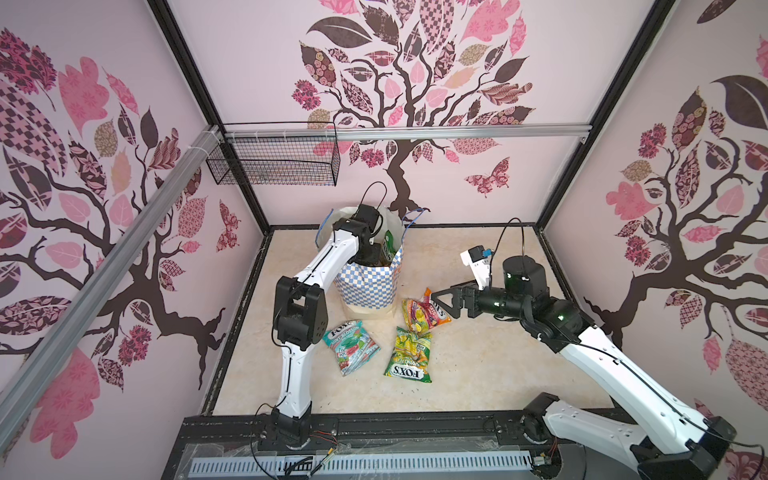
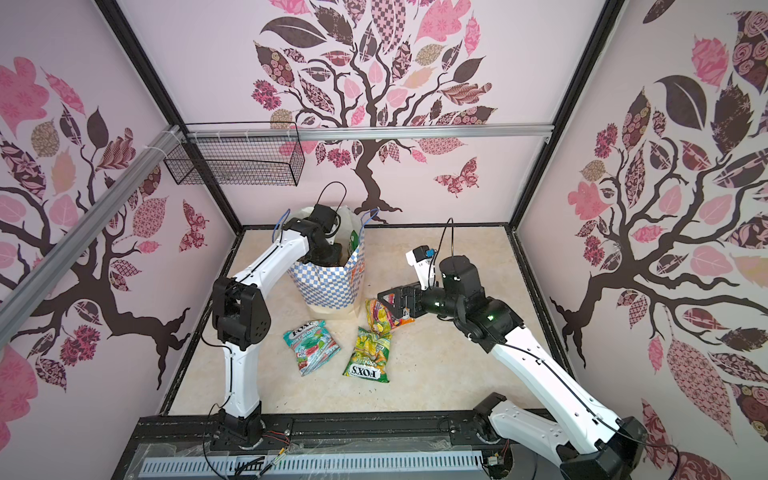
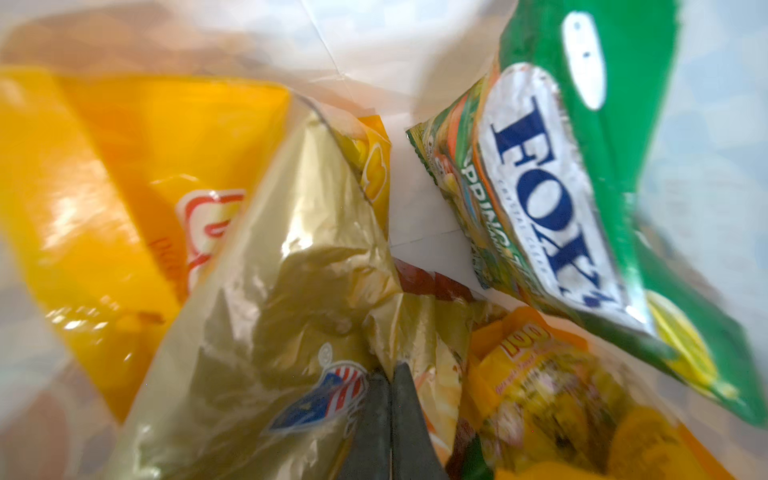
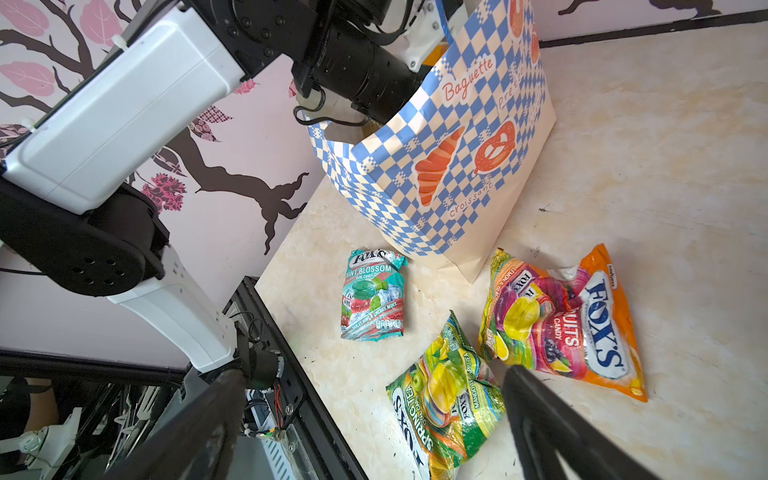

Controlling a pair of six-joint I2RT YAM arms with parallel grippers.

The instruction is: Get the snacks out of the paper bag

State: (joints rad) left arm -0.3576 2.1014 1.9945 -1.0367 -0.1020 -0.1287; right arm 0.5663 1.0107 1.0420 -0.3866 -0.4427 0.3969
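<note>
Step in hand: extraction. Left tool [image 3: 390, 399] was noted deep inside the paper bag [image 1: 370, 286], pressed together on a fold of the gold packet [image 3: 291, 270]. Right tool [image 1: 441, 302] was spread, empty, near the orange packet [image 1: 424, 313] on the bench [image 1: 498, 353]. Next move judged: a straight lift clear of the rim.

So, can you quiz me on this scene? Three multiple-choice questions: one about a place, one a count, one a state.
1. Where is the left gripper? A) in the bag B) raised overhead C) folded at its base
2. How many packets lie on the table? A) one B) three C) six
3. The right gripper is: A) open and empty B) shut and empty C) shut on a packet

1 A: its wrist view shows it shut on the gold packet inside white paper walls.
2 B: teal packet, green packet, orange packet.
3 A: its fingers stand wide apart, nothing between.
</note>
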